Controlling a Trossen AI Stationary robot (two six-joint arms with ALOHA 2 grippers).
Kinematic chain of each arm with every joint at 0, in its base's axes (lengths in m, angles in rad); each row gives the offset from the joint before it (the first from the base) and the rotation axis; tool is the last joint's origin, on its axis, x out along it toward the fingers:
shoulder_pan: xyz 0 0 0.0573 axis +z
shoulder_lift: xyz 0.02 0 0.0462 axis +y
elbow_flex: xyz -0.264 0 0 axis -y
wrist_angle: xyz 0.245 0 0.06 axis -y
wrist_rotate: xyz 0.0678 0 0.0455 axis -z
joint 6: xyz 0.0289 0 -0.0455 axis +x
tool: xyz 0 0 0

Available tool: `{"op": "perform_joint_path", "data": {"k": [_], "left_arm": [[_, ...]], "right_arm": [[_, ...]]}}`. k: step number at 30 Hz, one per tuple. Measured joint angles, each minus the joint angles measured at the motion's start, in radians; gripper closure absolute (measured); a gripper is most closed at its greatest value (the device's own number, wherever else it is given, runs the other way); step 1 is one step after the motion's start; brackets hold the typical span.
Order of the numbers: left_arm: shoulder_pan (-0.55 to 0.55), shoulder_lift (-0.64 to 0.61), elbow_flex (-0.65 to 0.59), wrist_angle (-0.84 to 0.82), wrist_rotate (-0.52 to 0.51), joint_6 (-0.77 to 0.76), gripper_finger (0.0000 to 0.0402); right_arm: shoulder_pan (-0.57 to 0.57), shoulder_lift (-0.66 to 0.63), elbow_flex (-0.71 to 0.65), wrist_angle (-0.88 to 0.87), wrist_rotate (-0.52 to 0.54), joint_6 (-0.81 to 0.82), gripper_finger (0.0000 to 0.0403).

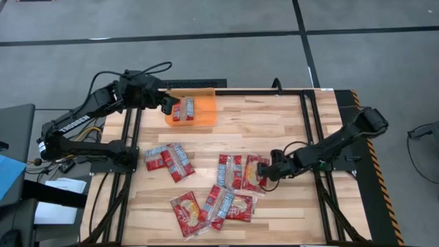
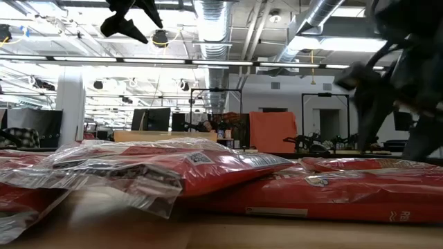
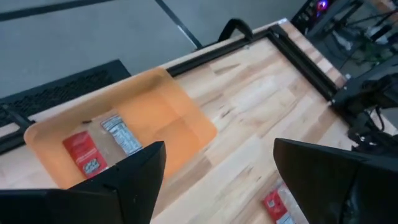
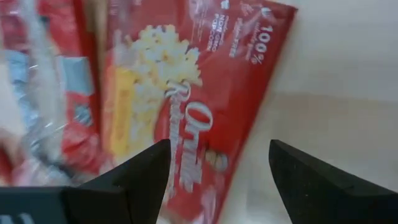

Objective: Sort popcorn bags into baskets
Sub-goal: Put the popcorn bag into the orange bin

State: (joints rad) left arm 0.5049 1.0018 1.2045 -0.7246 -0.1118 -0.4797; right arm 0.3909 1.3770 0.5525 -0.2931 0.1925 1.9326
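Left pincer (image 1: 169, 104) hangs wide open and empty over the shallow translucent orange plastic bin (image 1: 206, 92) at the wooden tabletop's (image 1: 274, 123) far edge, where 1 flat red popcorn packet lies, so it looks positioned for a drop there. Right pincer (image 1: 264, 173) is low over a red packet with a yellow popcorn panel (image 4: 186, 112), fingers spread and gripping nothing, probably lining up a pick. About 8 loose packets (image 1: 206, 202) cluster mid-tabletop and toward the near edge, some overlapping, while bare wood between cluster and bin leaves open carrying room.
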Motion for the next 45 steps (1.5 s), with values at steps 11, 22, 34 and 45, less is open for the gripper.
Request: {"op": "perform_joint_path", "data": {"k": [11,22,34,45], "left_arm": [[-0.007,0.000,0.000,-0.003,0.000,-0.003,0.0116],[-0.007,0.000,0.000,-0.028,0.000,0.004,0.0116],[-0.007,-0.001,0.000,-0.051,0.000,0.004,0.0116],[-0.007,-0.001,0.000,-0.055,-0.001,0.004,0.0116]], "right_arm": [[-0.041,0.149,0.052,0.063,0.006,-0.011,0.0214],[-0.062,0.133,0.052,0.057,0.021,-0.046,0.0375],[-0.344,-0.068,0.207,-0.067,0.059,-0.479,0.0398],[-0.702,0.181,0.616,-0.066,-0.127,-1.022,0.0397]]}}
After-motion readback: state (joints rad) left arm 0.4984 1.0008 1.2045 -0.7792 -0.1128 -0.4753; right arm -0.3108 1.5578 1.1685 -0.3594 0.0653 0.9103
